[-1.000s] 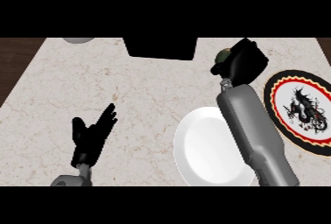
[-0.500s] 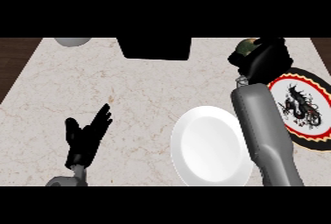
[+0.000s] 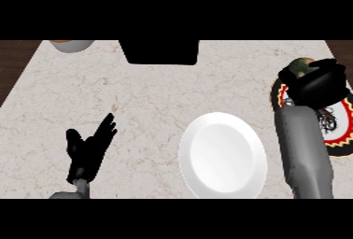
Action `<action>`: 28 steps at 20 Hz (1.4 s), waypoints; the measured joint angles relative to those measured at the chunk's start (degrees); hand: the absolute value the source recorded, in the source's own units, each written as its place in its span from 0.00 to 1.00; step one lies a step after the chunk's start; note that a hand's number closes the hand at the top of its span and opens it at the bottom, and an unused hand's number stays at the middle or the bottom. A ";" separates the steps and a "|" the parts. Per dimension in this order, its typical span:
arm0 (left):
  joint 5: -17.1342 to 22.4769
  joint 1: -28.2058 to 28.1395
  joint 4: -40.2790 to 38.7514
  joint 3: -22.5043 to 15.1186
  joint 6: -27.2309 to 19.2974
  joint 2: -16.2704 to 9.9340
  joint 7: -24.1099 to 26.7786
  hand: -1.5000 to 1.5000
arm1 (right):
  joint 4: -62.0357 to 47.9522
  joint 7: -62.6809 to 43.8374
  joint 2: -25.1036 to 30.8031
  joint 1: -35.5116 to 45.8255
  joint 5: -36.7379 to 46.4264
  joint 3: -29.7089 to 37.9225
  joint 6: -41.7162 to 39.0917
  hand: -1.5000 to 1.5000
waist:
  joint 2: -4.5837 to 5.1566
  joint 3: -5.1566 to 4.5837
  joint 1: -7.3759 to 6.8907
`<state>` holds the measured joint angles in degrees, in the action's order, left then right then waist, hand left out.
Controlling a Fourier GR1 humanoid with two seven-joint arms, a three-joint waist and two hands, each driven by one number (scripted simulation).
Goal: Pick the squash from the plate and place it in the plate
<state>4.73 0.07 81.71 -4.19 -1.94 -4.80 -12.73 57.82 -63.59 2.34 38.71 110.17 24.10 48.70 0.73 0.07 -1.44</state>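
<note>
1. The white plate [image 3: 222, 156] lies on the marble counter [image 3: 151, 93] (the landmark for all that follows).
2. Up and to the right of it, the right hand [image 3: 316, 83] has its fingers curled round the green squash [image 3: 301, 65], which peeks out at the hand's top.
3. Hand and squash are over the patterned plate [image 3: 339, 135], just right of the white plate.
4. Well left of the white plate, the left hand [image 3: 88, 148] rests open with straight fingers, holding nothing.
5. Far up-left sits a bowl [image 3: 71, 45]; above the white plate stands a black box [image 3: 160, 51].
</note>
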 measured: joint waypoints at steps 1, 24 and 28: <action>-0.11 -0.15 0.13 -0.13 -0.15 0.14 -0.10 0.50 | -0.05 0.29 0.13 -0.66 0.20 1.30 1.21 1.00 | -0.06 0.01 0.12; 0.27 -0.60 -0.17 0.99 0.97 -0.47 0.17 0.50 | -26.70 22.09 16.95 -1.70 -43.30 13.13 12.20 0.00 | -0.16 0.28 0.24; 0.20 -0.24 -1.12 1.06 0.93 -0.15 0.67 0.50 | -24.14 34.38 16.79 -2.82 -54.21 13.18 13.38 0.00 | -0.13 0.35 0.43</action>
<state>4.93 -0.17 80.58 -3.13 -1.01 -4.95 -12.07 33.68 -29.21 19.13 35.90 55.96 37.28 62.08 0.59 0.42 -1.02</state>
